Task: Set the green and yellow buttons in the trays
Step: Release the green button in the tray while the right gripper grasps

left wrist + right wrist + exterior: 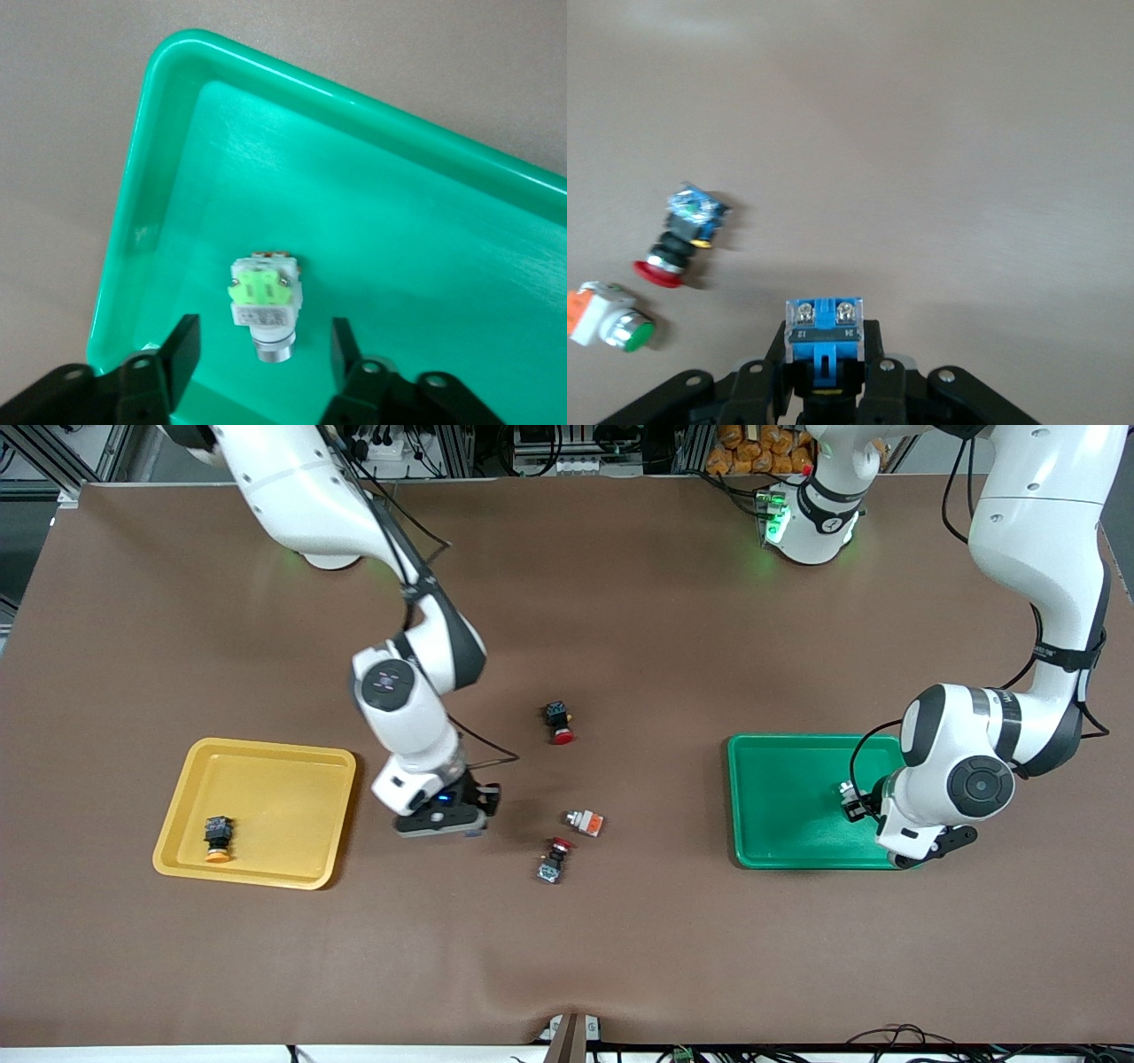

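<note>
From the front camera, the yellow tray [257, 811] lies toward the right arm's end of the table, and one yellow-capped button [218, 840] sits inside it, near the corner closest to the camera. The green tray [788, 802] lies toward the left arm's end. The right gripper [483, 802] hangs over bare table between the yellow tray and the loose switches in the middle. There, a white button with an orange block [584, 822] lies on its side, one red-capped switch [553, 861] lies just nearer the camera than it, and a second red-capped switch [557, 722] lies farther from the camera, apart from both. The left gripper [852, 801] is over the green tray, with a small white piece showing at its tip.

In the left wrist view, the left gripper [264, 350] is spread wide, its fingers [182, 347] standing apart on either side of the white button with a green block [264, 303]. The button lies on the floor of the green tray [168, 159] near the middle, touching neither finger; it is released.

In the right wrist view, the right gripper [826, 359] is clenched on a blue-backed button [824, 338], its two screw terminals facing the camera. On the table lie the red-capped switch [680, 235] and the white button with an orange block [609, 317], which shows a green face here
</note>
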